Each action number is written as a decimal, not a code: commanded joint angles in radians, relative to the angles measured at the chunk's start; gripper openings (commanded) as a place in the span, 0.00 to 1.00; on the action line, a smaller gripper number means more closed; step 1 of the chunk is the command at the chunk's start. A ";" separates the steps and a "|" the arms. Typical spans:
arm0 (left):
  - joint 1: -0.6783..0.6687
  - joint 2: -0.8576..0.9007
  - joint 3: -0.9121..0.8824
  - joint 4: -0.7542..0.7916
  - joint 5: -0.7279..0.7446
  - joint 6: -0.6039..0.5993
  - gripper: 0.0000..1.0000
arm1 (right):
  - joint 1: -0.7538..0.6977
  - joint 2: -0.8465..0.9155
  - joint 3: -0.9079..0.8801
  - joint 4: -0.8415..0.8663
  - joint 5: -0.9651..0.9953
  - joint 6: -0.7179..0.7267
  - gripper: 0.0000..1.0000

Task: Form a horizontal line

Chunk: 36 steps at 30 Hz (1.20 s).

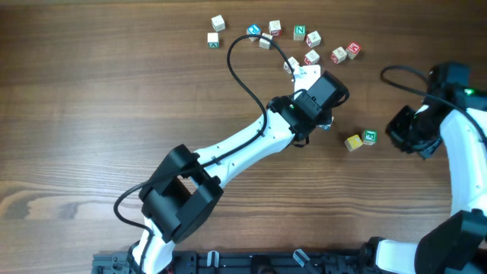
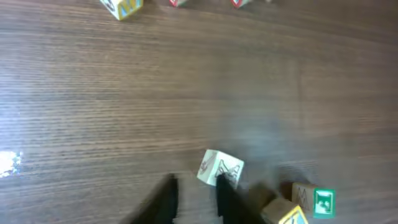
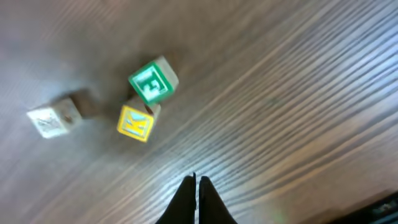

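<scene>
The pale whitish cube (image 2: 221, 168) lies tilted on the wooden table, beyond and below the tip of the right finger (image 2: 227, 198) of my left gripper (image 2: 196, 182). Its fingers stand apart with only bare table between them. In the overhead view the left gripper (image 1: 326, 122) only partly hides that cube. To its right, the yellow cube (image 1: 352, 142) and the green cube (image 1: 370, 137) sit side by side, touching. In the right wrist view the green cube (image 3: 152, 81) and the yellow cube (image 3: 135, 123) lie ahead, with the pale cube (image 3: 51, 118) apart to their left. My right gripper (image 3: 196, 179) is shut on nothing, right of the pair (image 1: 403, 131).
Several loose letter cubes are scattered at the back of the table, among them a white one (image 1: 218, 23), a green-lettered one (image 1: 299, 32) and a red-lettered one (image 1: 353, 49). The left arm's black cable (image 1: 243, 76) loops over the table middle.
</scene>
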 commanded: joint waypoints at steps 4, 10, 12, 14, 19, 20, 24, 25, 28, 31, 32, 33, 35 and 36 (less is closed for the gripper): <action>0.084 0.134 -0.011 0.029 -0.010 0.000 0.04 | 0.009 0.000 -0.118 0.072 -0.039 0.000 0.04; 0.101 0.237 -0.011 0.171 0.207 0.082 0.04 | 0.009 0.000 -0.280 0.301 -0.138 0.002 0.04; 0.100 0.245 -0.011 0.171 0.284 0.083 0.04 | 0.009 0.000 -0.319 0.364 -0.140 0.002 0.04; 0.091 0.252 -0.011 0.171 0.347 0.083 0.04 | 0.009 0.000 -0.346 0.431 -0.140 0.002 0.04; 0.063 0.258 -0.011 0.179 0.347 0.083 0.07 | 0.009 0.000 -0.418 0.505 -0.154 0.056 0.05; 0.054 0.258 -0.011 0.180 0.346 0.083 0.08 | 0.009 0.000 -0.433 0.508 -0.160 0.056 0.04; 0.048 0.258 -0.011 0.179 0.347 0.083 0.07 | 0.009 0.000 -0.468 0.559 -0.159 0.056 0.05; 0.047 0.258 -0.011 0.179 0.348 0.082 0.07 | 0.009 0.000 -0.483 0.588 -0.159 0.056 0.05; 0.037 0.257 -0.011 0.175 0.347 0.083 0.07 | 0.009 0.000 -0.522 0.669 -0.159 0.090 0.05; 0.032 0.258 -0.011 0.176 0.347 0.082 0.07 | 0.015 0.000 -0.524 0.671 -0.186 0.113 0.05; 0.032 0.258 -0.011 0.176 0.347 0.082 0.07 | 0.015 0.000 -0.524 0.673 -0.186 0.113 0.05; 0.032 0.258 -0.011 0.176 0.347 0.082 0.07 | 0.015 0.000 -0.524 0.682 -0.187 0.114 0.05; 0.032 0.258 -0.011 0.176 0.347 0.082 0.07 | 0.015 0.000 -0.524 0.712 -0.199 0.117 0.05; 0.032 0.258 -0.011 0.176 0.347 0.082 0.07 | 0.015 0.000 -0.524 0.732 -0.218 0.117 0.05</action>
